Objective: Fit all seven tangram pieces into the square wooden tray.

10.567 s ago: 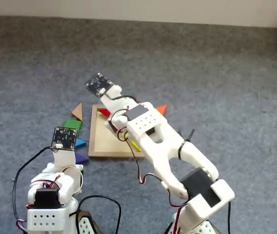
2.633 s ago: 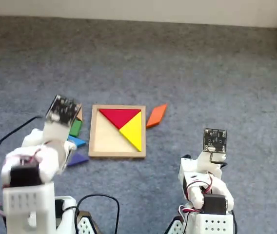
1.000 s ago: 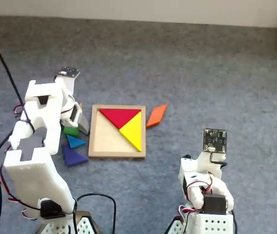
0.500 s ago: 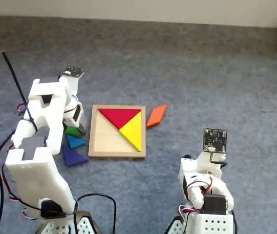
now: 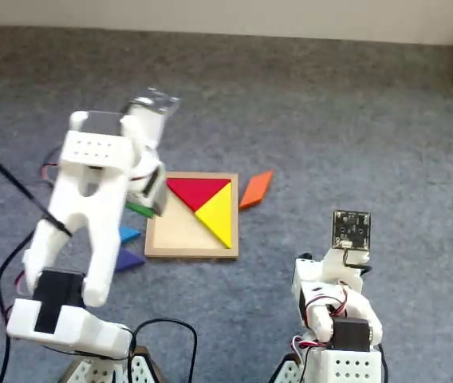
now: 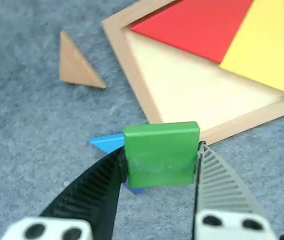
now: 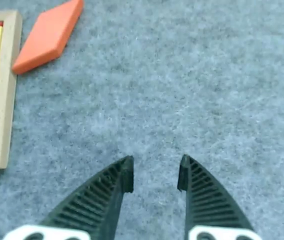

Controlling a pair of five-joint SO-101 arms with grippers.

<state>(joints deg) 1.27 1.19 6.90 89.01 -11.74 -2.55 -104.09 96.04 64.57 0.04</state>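
While hanging beside the wooden tray (image 6: 130, 75), looks like a chunky green square (image 6: 161, 154), smooth-faced. Clamped snug in left gripper (image 6: 159, 158); over at right gripper (image 7: 155, 175), parted slightly, gripping nothing.

The left arm (image 5: 91, 207) is stretched forward, with the left gripper (image 6: 158, 167) clamped on a green square (image 6: 161, 147). The right arm (image 5: 334, 307) is folded back, the right gripper (image 7: 155, 175) slightly parted, holding nothing.
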